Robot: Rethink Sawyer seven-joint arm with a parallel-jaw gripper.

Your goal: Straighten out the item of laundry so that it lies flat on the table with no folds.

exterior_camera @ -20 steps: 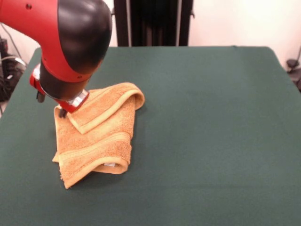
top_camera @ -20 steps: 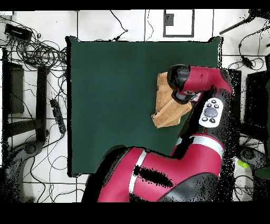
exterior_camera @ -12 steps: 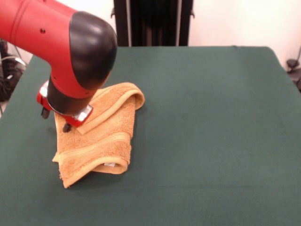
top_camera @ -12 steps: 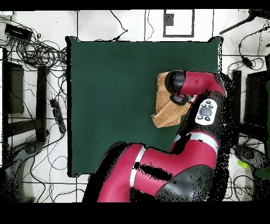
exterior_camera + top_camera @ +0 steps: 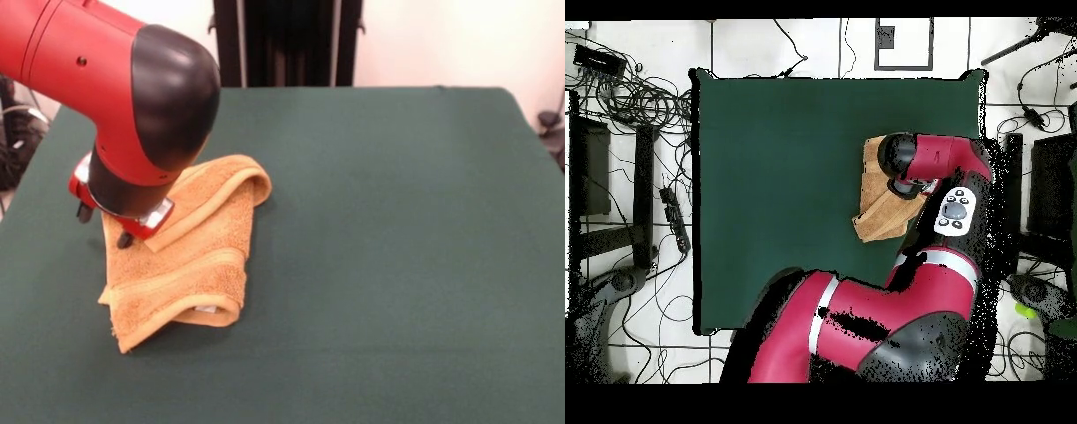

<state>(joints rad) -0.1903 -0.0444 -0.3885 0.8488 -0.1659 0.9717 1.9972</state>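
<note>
The towel (image 5: 181,256) is thick orange-tan terry, looped and nubbly, with a smoother woven band across it. It lies rumpled at the left of the front view on the flat dark green cloth of the table (image 5: 397,247): one end is rolled under at the lower edge, and another layer is folded over in a rounded hump at the upper right. The glossy red and black arm presses its gripper (image 5: 124,237) onto the towel's left edge; it is wide open. Since half a second ago, the arm has visibly lowered, but the towel has not shifted.
</note>
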